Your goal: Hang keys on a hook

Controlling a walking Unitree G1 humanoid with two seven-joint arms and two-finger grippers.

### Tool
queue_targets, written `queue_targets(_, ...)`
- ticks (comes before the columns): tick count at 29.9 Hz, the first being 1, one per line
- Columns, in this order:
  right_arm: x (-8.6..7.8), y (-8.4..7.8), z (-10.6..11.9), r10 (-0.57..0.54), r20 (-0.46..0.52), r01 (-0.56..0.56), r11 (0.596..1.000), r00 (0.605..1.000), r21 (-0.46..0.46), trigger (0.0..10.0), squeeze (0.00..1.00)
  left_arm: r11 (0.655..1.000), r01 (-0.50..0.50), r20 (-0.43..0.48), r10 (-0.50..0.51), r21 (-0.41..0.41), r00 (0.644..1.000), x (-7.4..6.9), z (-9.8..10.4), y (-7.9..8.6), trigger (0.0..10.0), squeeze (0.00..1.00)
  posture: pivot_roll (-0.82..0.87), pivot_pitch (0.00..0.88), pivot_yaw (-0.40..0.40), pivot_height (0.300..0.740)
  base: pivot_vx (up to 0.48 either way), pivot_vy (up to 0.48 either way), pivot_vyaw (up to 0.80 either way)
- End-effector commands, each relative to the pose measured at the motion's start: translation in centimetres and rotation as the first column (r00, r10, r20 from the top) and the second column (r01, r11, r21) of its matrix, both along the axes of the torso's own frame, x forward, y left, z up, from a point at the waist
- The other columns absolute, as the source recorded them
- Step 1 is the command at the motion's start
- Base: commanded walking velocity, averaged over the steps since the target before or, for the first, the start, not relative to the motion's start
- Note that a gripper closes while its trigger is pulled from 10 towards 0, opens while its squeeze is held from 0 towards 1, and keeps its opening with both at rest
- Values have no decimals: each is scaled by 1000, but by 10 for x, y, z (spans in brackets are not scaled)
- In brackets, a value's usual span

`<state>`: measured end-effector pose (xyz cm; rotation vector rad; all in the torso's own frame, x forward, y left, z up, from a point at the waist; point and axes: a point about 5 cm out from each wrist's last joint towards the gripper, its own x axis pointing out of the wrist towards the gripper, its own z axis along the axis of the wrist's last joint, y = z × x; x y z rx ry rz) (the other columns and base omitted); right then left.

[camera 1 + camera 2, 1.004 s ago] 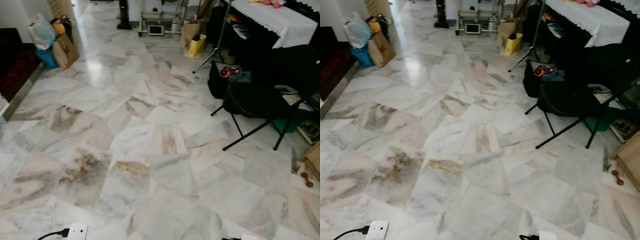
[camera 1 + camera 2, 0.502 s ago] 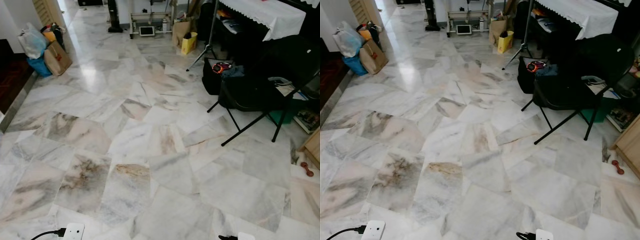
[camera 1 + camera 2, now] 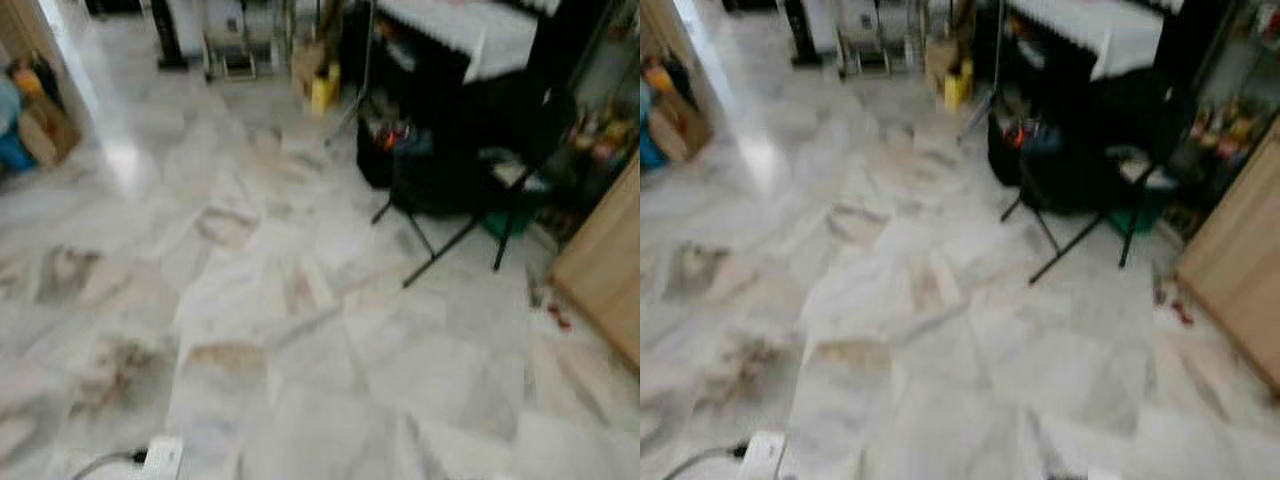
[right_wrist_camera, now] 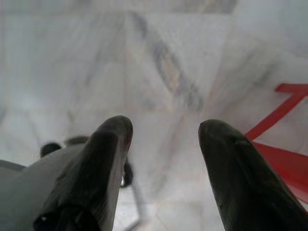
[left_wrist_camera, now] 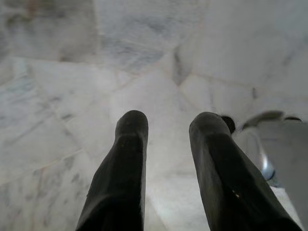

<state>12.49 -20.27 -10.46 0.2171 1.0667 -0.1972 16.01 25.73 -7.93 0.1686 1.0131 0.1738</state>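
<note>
My left gripper (image 5: 168,126) hangs open over the marble floor, nothing between its two black fingers (image 5: 127,159). My right gripper (image 4: 166,132) is open too and holds nothing; a red shape (image 4: 284,159) lies on the floor past its fingers (image 4: 108,154). No keys and no hook can be made out in these blurred eye views.
Marble floor (image 3: 300,330) stretches ahead. A black folding chair (image 3: 470,170) and dark bags stand at the right before a table with a white cloth (image 3: 470,30). A wooden cabinet (image 3: 605,270) is at far right. Bags (image 3: 30,125) sit at far left. A white part of my left gripper shows at the lower left.
The whole picture has shifted and blurred: the camera has turned right and moved forward, bringing the chair nearer the centre and a wooden cabinet into view at the right.
</note>
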Motion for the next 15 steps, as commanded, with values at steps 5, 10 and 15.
queue_targets(5, -4, -1, -1, -4, -13, 4, 1000, 1000, 1, 10000, 0, 1000, -9, -12, 8, -15, 1000, -1, -2, -3, 10000, 0, 60, 0, -25, 740, 0, 0, -788)
queue_targets(10, -5, 1, -2, -14, -15, 14, 1000, 1000, 5, 10000, 0, 1000, 5, -22, -5, -5, 1000, -1, -1, -2, 10000, 0, 37, 0, -6, 740, 0, 0, -788)
queue_targets(15, -6, 2, -2, -32, -16, 32, 999, 999, 9, 10000, 0, 1000, 24, -29, -24, 1, 999, -1, -1, 0, 10000, 0, 17, 0, 11, 740, 0, 0, -788)
